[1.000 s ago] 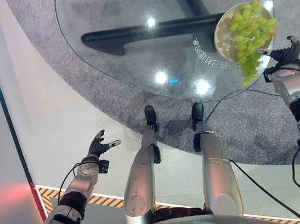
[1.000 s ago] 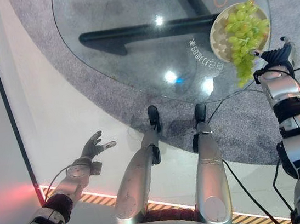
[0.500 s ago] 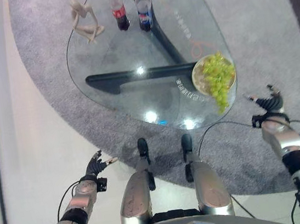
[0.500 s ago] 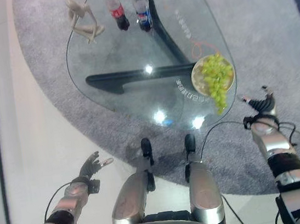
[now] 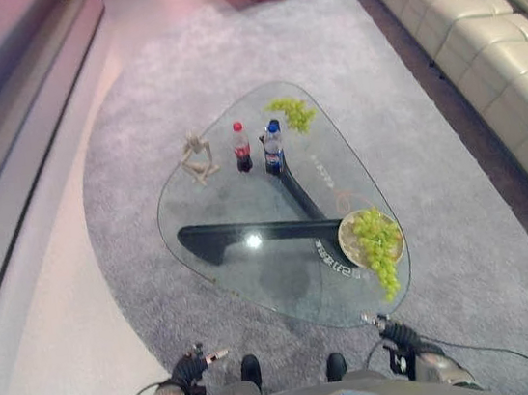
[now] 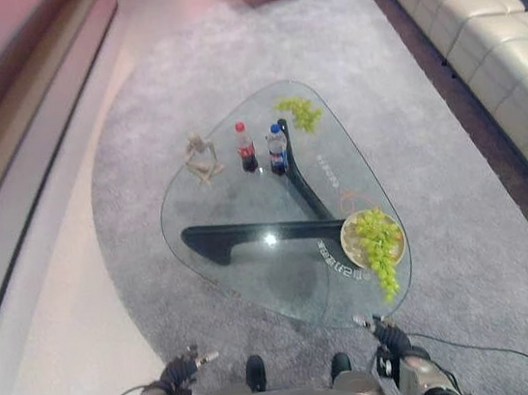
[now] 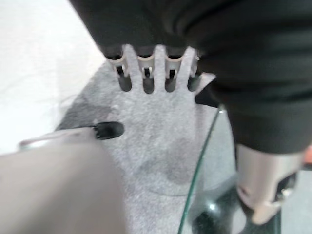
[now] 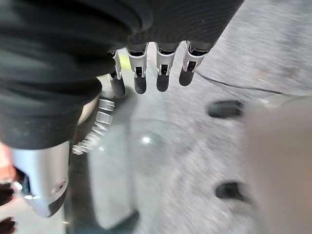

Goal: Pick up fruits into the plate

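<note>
One grape bunch lies on the plate (image 5: 350, 245) (its tail trails over the rim); a second bunch (image 5: 292, 113) waits at the table's (image 5: 235, 196) far end, probably next. Two bottles (image 5: 241, 148) and one figurine (image 5: 197, 157) stand nearby. Left hand (image 5: 188, 369) and right hand (image 5: 397, 336) hang low, fingers relaxed, empty.

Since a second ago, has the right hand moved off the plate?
Yes. The right hand now sits back past the glass table edge, apart from the plate.
</note>
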`<state>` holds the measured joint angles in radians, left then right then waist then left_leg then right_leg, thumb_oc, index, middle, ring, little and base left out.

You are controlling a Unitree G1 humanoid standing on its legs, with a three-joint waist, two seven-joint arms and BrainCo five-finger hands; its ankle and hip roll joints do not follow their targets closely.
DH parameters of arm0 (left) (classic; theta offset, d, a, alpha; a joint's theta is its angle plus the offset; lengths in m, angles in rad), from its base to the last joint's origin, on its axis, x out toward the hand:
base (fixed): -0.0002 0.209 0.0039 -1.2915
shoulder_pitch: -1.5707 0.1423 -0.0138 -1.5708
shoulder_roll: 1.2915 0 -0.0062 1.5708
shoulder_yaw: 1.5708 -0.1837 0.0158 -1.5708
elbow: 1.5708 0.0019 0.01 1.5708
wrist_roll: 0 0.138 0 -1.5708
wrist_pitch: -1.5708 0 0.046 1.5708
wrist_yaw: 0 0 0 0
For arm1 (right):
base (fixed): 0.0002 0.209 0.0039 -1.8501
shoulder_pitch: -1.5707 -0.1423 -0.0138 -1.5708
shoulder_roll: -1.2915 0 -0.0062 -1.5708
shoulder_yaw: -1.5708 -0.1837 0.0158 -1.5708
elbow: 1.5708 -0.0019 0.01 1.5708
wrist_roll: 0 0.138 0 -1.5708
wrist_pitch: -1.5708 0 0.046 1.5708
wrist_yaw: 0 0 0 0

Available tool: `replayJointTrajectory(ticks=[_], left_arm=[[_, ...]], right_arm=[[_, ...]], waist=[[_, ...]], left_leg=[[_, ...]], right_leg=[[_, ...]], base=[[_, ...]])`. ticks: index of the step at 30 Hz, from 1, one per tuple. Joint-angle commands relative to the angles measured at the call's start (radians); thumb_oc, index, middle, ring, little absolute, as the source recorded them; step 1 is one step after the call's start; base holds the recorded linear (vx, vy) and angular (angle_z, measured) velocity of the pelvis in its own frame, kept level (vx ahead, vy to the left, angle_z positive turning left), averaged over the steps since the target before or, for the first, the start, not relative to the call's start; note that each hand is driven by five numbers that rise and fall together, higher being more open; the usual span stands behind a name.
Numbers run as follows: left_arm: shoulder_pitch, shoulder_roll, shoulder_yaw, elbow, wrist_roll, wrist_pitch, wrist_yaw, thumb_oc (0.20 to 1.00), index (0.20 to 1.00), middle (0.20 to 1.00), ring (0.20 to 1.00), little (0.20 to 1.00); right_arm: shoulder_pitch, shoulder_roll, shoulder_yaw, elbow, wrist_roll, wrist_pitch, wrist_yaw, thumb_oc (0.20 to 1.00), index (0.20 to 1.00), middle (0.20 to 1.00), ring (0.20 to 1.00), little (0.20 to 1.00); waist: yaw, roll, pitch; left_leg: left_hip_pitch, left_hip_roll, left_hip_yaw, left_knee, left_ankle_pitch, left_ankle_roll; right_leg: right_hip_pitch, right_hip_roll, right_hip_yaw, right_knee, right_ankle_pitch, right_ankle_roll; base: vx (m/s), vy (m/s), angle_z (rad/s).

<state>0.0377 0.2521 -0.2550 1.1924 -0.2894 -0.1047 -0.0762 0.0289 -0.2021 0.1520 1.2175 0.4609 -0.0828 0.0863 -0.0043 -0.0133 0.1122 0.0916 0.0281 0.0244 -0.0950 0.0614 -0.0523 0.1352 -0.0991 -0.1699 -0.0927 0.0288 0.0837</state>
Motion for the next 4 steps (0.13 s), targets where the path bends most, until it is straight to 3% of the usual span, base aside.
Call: replayJointTrajectory(ticks=[1, 4], left_arm=[[-0.041, -0.011, 0.028, 0.061, 0.034, 0.012, -0.017, 1.000, 1.000, 1.000, 1.000, 1.000], [-0.032, -0.012, 0.030, 0.062, 0.033, 0.029, -0.020, 1.000, 1.000, 1.000, 1.000, 1.000]], right_arm=[[-0.018, 0.002, 0.008, 0.055, -0.039, 0.047, 0.035, 1.000, 1.000, 1.000, 1.000, 1.000], [-0.017, -0.005, 0.013, 0.060, -0.058, 0.044, 0.048, 1.000, 1.000, 1.000, 1.000, 1.000]], waist=[[0.016, 0.015, 0.017], [0.016, 0.021, 0.007]], left_leg=[[0.071, -0.009, 0.071, 0.023, -0.113, 0.018], [0.083, -0.012, 0.069, 0.020, -0.117, 0.020]], right_leg=[[-0.012, -0.024, -0.009, 0.047, -0.008, 0.021], [0.002, -0.025, -0.009, 0.042, -0.012, 0.020]], base=[[0.05, 0.055, 0.02], [0.03, 0.022, 0.02]])
